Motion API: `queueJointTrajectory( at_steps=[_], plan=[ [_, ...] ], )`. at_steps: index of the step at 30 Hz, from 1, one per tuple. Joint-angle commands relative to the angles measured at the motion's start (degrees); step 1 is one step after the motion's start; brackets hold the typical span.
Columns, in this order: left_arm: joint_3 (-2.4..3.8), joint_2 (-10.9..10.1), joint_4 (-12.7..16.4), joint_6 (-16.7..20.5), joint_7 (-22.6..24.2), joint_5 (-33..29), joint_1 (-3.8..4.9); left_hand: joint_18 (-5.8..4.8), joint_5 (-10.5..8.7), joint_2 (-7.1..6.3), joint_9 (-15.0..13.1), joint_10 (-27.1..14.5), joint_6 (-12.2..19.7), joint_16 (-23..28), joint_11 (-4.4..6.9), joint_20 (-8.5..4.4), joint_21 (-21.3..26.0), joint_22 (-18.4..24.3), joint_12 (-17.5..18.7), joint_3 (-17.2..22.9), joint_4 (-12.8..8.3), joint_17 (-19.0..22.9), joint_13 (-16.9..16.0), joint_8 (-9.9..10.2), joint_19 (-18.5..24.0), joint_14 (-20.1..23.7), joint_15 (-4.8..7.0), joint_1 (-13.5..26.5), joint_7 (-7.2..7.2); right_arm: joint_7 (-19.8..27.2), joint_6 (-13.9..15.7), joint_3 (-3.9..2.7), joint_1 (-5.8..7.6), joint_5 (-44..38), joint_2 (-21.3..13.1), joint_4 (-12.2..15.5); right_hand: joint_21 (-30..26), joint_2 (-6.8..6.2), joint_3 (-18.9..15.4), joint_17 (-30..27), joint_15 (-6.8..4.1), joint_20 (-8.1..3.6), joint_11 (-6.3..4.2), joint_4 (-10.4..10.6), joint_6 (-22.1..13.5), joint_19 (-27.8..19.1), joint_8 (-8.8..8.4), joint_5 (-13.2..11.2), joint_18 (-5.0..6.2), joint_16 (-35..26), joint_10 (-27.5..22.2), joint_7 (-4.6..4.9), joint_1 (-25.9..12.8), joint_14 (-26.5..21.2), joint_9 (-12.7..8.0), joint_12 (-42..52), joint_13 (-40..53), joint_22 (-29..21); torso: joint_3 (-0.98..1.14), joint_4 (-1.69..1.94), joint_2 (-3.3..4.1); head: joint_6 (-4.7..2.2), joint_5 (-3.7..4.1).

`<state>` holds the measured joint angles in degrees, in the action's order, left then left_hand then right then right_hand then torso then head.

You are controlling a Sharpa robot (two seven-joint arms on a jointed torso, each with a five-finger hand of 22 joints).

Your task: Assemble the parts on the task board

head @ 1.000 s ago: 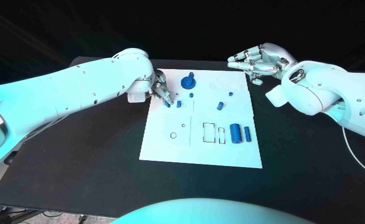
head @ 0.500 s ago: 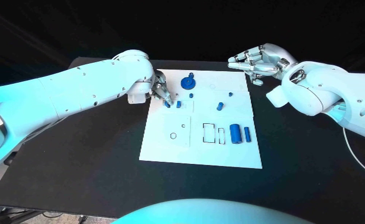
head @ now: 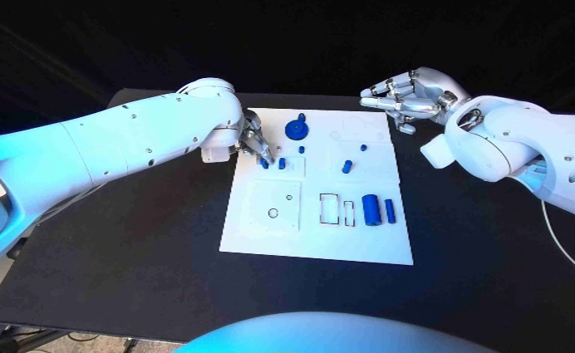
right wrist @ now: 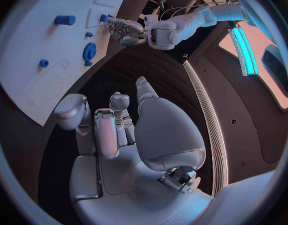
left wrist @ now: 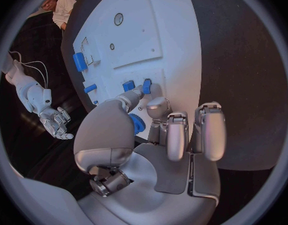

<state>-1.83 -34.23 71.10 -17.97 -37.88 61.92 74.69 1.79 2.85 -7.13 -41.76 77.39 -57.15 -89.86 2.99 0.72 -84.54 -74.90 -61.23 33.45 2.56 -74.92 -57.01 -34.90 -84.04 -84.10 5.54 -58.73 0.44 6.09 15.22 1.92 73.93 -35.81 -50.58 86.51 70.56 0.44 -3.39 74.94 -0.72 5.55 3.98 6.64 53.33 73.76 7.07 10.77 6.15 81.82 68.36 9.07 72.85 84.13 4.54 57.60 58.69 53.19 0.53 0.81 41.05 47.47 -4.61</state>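
Note:
The white task board (head: 314, 224) lies mid-table. My left hand (head: 251, 142) reaches over its far left edge, and its thumb and a fingertip (left wrist: 154, 91) pinch a small blue part (head: 265, 164) (left wrist: 146, 86) that stands on the board. A second small part (head: 282, 164) (left wrist: 128, 85) stands just beside it. Farther back on the board is a blue gear (head: 296, 129) (right wrist: 88, 51). Two blue cylinders (head: 371, 208) lie side by side near the right edge. My right hand (head: 407, 99) (right wrist: 112, 135) hovers off the board's far right corner, fingers apart and holding nothing.
More small blue parts (head: 346, 166) stand on the board's right half, near outlined slots (head: 328, 208). Black table (head: 144, 228) surrounds the board on all sides. A ribbed strip (right wrist: 206, 110) runs beyond the black cloth in the right wrist view.

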Motion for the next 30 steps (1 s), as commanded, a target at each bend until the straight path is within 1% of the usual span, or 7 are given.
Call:
queueJointTrajectory(
  at_steps=[1, 15, 19, 30],
  plan=[
    [-0.50, 0.18, -0.04, -0.71, -0.99, 0.21, -0.78, -0.30, -0.02, 0.07, -0.08, -0.17, 0.23, -0.14, 0.05, -0.41, -0.33, -10.45, 0.15, -0.88, 0.20, -15.08, 0.16, -0.13, -3.43, -5.90, 0.48, 0.98, 0.27, 0.53, -0.76, 0.00, -0.04, -0.16, -0.01, 0.12, -0.25, 0.54, -0.41, 3.19, 0.28, -0.04, 0.01, -0.01, -0.47, -0.48, 0.20, 0.19, 0.77, -0.28, -0.55, -0.11, 0.23, 2.78, -0.09, -0.14, -0.09, -0.14, 0.01, 0.00, 0.01, -0.02, 0.00],
    [-0.54, 0.17, -0.13, -1.01, -1.35, 0.21, -0.81, -0.37, -0.02, -0.06, -0.32, -0.09, -0.04, -0.14, 0.16, -0.48, -0.56, -10.71, -0.05, -3.03, 1.14, -15.08, 0.20, -0.40, -3.56, -5.90, 0.57, 2.07, 0.14, 0.54, -0.88, 0.00, -0.04, -0.16, -0.03, 0.14, -0.31, 0.55, -0.42, 3.18, 0.28, -0.04, 0.02, -0.01, -0.48, -0.54, 0.20, 0.20, 0.79, -0.29, -0.58, -0.11, 0.24, 2.78, -0.09, -0.16, -0.11, -0.25, 0.00, -0.01, 0.00, 0.02, 0.03],
    [-0.54, 0.12, -0.14, -1.42, -1.49, 0.21, -0.81, -0.40, -0.02, -0.18, -0.39, -0.03, -0.11, -0.14, 0.18, -0.50, -0.66, -10.81, -0.16, -3.62, 1.33, -15.08, 0.16, -0.49, -3.61, -5.90, 0.59, 2.29, 0.11, 0.53, -0.94, 0.00, -0.04, -0.16, -0.04, 0.13, -0.31, 0.55, -0.42, 3.18, 0.28, -0.04, 0.02, -0.01, -0.48, -0.54, 0.20, 0.20, 0.79, -0.29, -0.58, -0.11, 0.24, 2.78, -0.09, -0.16, -0.11, -0.25, 0.00, 0.00, 0.00, 0.14, 0.06],
    [-0.56, 0.05, -0.17, -1.90, -1.93, 0.21, -0.81, -0.45, -0.02, -0.64, -0.57, 0.10, -0.37, -0.14, 0.23, -0.53, -0.80, -10.97, -0.31, -5.79, 2.07, -15.08, 0.24, -0.72, -3.69, -5.90, 0.62, 3.00, 0.04, 0.53, -0.95, 0.00, -0.04, -0.16, -0.10, 0.16, -0.33, 0.57, -0.50, 3.14, 0.29, -0.04, 0.03, -0.01, -0.52, -0.55, 0.21, 0.21, 0.79, -0.33, -0.62, -0.10, 0.29, 2.76, -0.10, -0.18, -0.14, -0.26, -0.01, -0.03, 0.01, 0.17, 0.05]
  ],
)
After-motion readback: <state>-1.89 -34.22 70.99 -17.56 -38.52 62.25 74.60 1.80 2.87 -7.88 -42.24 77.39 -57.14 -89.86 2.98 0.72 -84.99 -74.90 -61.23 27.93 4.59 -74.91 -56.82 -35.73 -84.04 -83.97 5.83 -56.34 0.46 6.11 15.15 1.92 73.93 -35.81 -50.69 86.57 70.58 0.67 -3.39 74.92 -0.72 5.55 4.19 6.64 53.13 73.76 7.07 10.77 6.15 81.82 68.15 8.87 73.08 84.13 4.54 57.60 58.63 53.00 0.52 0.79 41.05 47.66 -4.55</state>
